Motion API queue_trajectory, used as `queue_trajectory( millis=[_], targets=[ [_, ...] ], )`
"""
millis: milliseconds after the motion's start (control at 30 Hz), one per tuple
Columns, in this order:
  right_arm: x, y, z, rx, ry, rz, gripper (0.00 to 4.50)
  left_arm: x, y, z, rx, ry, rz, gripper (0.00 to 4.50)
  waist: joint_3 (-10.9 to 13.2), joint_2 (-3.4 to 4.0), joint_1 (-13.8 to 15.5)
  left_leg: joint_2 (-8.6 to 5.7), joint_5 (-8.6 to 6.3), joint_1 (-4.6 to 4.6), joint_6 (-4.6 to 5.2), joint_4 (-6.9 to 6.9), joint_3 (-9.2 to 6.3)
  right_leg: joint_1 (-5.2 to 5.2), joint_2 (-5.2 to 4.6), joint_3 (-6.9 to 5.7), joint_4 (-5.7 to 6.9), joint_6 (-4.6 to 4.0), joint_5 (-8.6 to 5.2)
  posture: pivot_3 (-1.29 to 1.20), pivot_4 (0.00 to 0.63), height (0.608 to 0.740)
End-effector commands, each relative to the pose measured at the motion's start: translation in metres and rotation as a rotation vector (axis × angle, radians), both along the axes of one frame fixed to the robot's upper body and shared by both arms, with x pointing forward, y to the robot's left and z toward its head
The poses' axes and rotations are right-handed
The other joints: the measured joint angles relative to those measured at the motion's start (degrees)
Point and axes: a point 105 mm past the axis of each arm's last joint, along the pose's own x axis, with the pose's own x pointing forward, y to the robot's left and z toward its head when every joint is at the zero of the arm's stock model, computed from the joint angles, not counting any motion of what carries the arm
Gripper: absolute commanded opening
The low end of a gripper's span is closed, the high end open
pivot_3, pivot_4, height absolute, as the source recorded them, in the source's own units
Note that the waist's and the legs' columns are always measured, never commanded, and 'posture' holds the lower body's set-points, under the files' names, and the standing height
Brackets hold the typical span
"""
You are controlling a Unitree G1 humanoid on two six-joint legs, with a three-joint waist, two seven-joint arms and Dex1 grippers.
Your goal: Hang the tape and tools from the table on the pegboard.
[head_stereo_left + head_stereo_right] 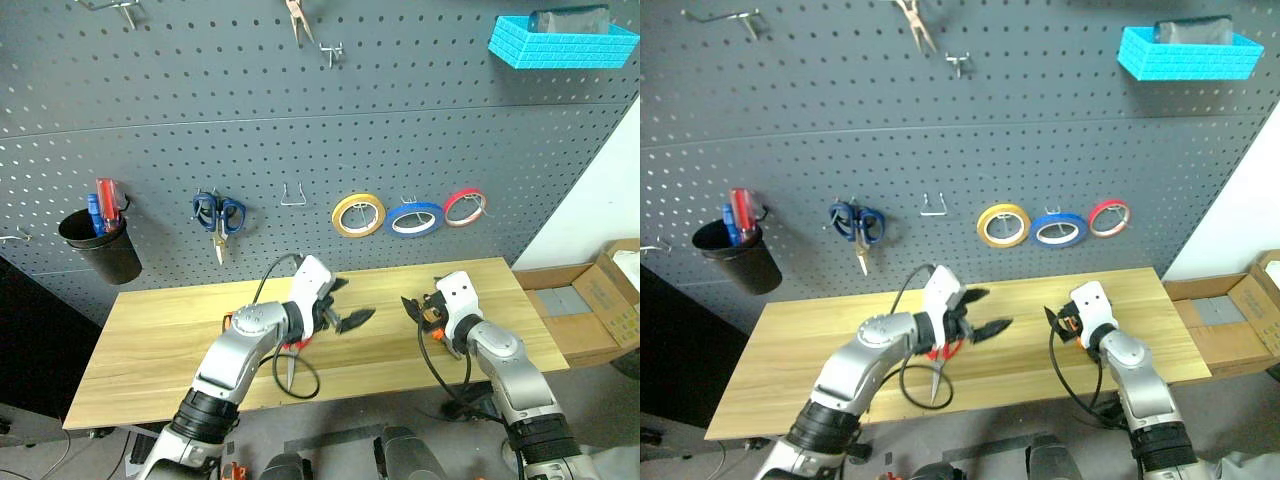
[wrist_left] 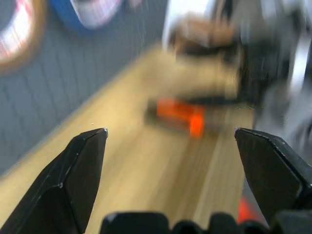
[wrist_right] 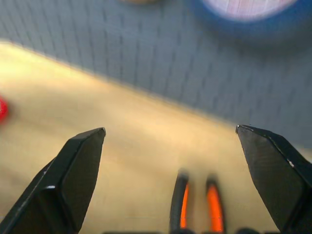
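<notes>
The blue tape [image 1: 414,218] hangs on a hook of the dark grey pegboard [image 1: 250,150], between a yellow roll and a red roll. On the wooden table [image 1: 160,350] the red-handled scissors [image 1: 288,368] lie partly under my left arm, blades toward the front edge. My left gripper [image 1: 348,303] hovers open over the table's middle, empty. The orange-and-black pliers [image 3: 195,207] lie on the table just below my right gripper [image 3: 170,141], which stands wide open above their handles and apart from them. In the left wrist view the pliers [image 2: 180,114] are a blur ahead.
Blue-handled scissors [image 1: 218,215], the yellow roll [image 1: 358,214], the red roll [image 1: 465,206] and bare-metal pliers [image 1: 296,18] hang on the board. A black cup [image 1: 100,245] holding screwdrivers hangs at the left and a turquoise basket [image 1: 560,42] at the top right. Cardboard boxes [image 1: 600,300] stand right of the table.
</notes>
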Motion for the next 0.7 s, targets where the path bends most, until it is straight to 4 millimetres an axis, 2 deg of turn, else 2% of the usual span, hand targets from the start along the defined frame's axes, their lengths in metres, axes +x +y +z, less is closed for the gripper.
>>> queue_trajectory(
  millis=[33, 133, 233, 433, 700],
  targets=[
    [0.006, -0.009, -0.003, -0.006, 0.120, -0.071, 4.46, -0.008, -0.007, -0.004, 0.085, -0.102, -0.128, 4.50, 0.23, -0.01, 0.10, 0.01, 0.00, -0.01, 0.01, 0.00, 0.00, 0.00, -0.01, 0.00, -0.02, 0.00, 0.00, -0.16, 0.147, 0.740],
    [0.013, -0.016, -0.011, -0.040, 0.198, -0.091, 4.46, -0.007, -0.010, -0.004, 0.095, -0.129, -0.146, 4.50, 0.60, 0.03, 0.26, 0.00, 0.05, -0.03, 0.09, 0.04, 0.03, 0.00, -0.04, 0.03, -0.06, 0.03, 0.02, -0.14, 0.162, 0.740],
    [0.027, -0.028, -0.013, -0.071, 0.207, -0.119, 4.46, -0.005, -0.013, 0.001, 0.068, -0.133, -0.134, 4.50, 1.03, 0.06, 0.48, 0.01, 0.08, -0.03, 0.14, 0.03, 0.05, 0.02, -0.03, -0.02, -0.06, 0.02, 0.03, -0.12, 0.179, 0.740],
    [0.038, -0.046, -0.021, -0.080, 0.257, -0.157, 4.46, -0.010, -0.011, 0.005, 0.038, -0.111, -0.104, 4.50, 2.30, 0.12, 0.71, 0.04, 0.02, -0.08, 0.25, 0.00, 0.05, -0.02, -0.03, -0.04, -0.05, 0.01, 0.02, -0.09, 0.209, 0.740],
    [0.048, -0.043, -0.025, 0.001, 0.317, -0.144, 4.46, -0.016, -0.003, 0.005, 0.033, -0.070, -0.056, 4.50, 4.23, 0.07, 1.95, 0.08, -0.01, -0.13, 0.30, -0.01, 0.04, -0.06, -0.06, -0.05, -0.10, 0.01, 0.02, -0.06, 0.237, 0.740]
  ],
)
